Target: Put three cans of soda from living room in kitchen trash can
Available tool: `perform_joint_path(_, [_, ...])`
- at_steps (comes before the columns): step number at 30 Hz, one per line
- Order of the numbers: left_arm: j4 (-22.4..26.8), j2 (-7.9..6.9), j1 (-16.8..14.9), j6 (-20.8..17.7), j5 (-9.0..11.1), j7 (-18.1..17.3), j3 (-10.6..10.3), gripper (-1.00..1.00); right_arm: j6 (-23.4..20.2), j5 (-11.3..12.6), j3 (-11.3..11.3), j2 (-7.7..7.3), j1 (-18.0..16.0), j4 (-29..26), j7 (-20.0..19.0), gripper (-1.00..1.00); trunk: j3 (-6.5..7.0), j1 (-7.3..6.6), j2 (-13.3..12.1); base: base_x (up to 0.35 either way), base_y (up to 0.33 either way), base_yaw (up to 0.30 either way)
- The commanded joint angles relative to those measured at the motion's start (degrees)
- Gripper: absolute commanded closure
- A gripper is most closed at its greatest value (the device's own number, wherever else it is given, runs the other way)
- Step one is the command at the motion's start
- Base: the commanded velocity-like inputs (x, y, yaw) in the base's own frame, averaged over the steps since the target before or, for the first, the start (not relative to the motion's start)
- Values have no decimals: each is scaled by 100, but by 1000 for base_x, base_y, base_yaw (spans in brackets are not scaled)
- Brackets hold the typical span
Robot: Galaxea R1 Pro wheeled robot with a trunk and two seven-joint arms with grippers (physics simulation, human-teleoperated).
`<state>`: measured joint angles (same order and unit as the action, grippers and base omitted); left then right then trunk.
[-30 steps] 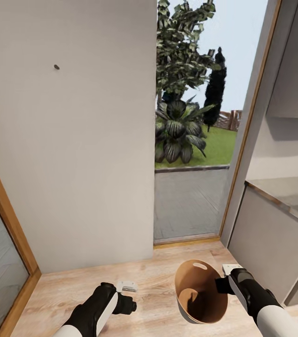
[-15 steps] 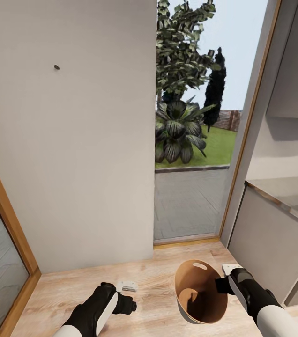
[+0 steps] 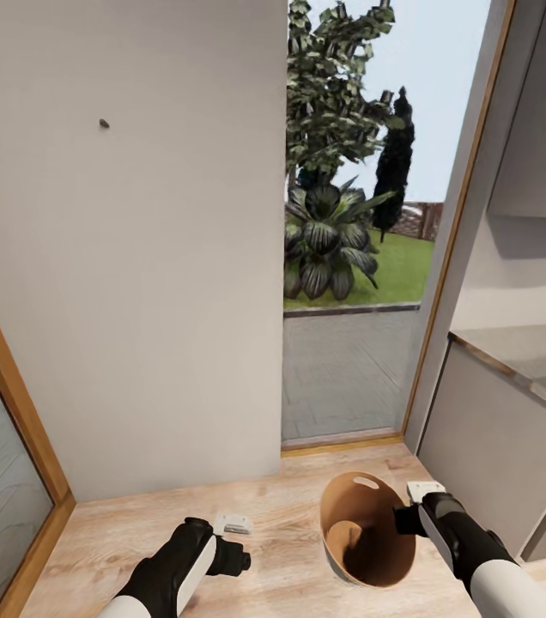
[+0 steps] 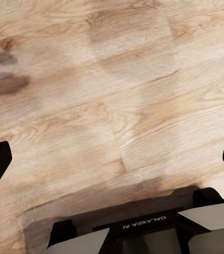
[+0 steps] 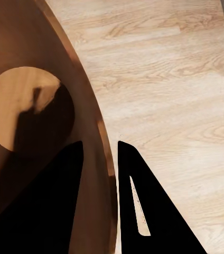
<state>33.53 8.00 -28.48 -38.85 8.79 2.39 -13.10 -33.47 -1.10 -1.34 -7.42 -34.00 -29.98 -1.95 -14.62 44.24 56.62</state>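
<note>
Coppery tash can [image 3: 367,530] rim pinched by right gripper [image 3: 403,518] | left gripper [image 3: 237,549] wide, empty | bin holds no cans; all three left

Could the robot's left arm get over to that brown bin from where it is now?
Probably yes. The left gripper hangs open over bare wood floor, with nothing between it and the trash can. But the right gripper already pinches the bin's rim, so it may crowd that side.

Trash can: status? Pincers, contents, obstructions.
Right pincer shut on the trash can rim, one finger inside, one outside. Left pincer open, empty, over the wood floor. No soda cans visible inside. Nothing blocking.
</note>
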Motion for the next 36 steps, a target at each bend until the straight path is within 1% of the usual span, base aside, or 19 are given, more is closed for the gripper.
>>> perform_joint_path(1, [-2, -3, 0, 0, 0, 1, 0, -100, 126, 60, 2, 2, 14, 6, -19, 100, 18, -23, -41, 0, 0, 0])
perform_joint_path(3, [-3, -2, 0, 0, 0, 3, 0, -100, 236, 63, 2, 3, 44, 6, -18, 100, 54, -67, -122, 0, 0, 0])
perform_joint_path(8, [7, 0, 0, 0, 0, 0, 0, -100, 337, 66, -5, -3, 74, 9, -16, 100, 54, -67, -122, 0, 0, 0])
perform_joint_path(26, [20, -2, 0, 0, 0, -1, 0, -100, 352, 58, 10, 18, 81, 111, -16, 100, 67, -67, -122, 0, 0, 0])
perform_joint_path(31, [21, -1, 0, 0, 0, -1, 0, -100, 384, 59, 4, 1, 85, 376, -17, 100, 104, -67, -122, 0, 0, 0])
perform_joint_path(36, [21, 0, 0, 0, 0, -1, 0, -100, 590, 58, 2, -4, 86, 551, -16, 100, 137, -67, -122, 0, 0, 0])
